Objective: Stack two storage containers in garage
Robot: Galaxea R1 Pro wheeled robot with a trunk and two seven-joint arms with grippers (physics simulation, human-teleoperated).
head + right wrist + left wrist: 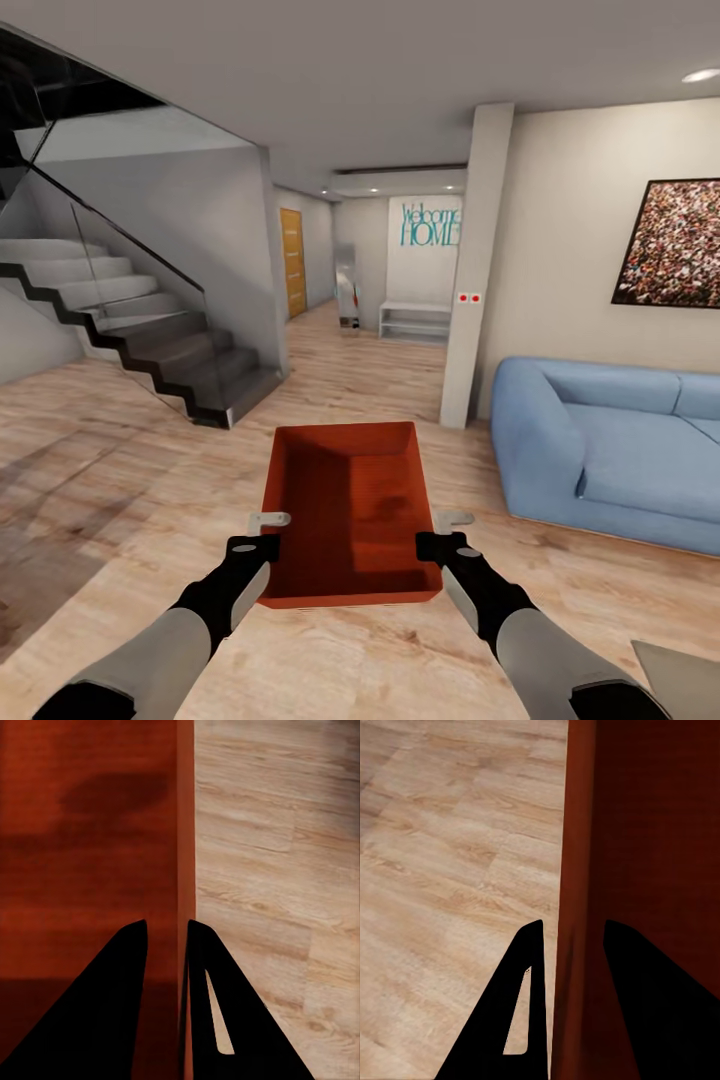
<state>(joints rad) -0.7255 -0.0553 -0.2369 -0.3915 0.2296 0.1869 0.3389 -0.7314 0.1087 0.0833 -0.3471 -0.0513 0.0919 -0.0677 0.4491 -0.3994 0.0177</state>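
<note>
Left gripper [262,532] and right gripper [440,533] each clamp a side wall of 1 storage container [350,510], carried left of the blue sofa [610,455], garage stacking not yet begun.

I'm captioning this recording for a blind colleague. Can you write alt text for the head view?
Two robot arms hold a red-orange storage container above a light wood floor, the left gripper on its left wall and the right gripper on its right wall. Ahead are a dark staircase, a blue sofa at right, and a hallway with a "Welcome HOME" sign.
</note>
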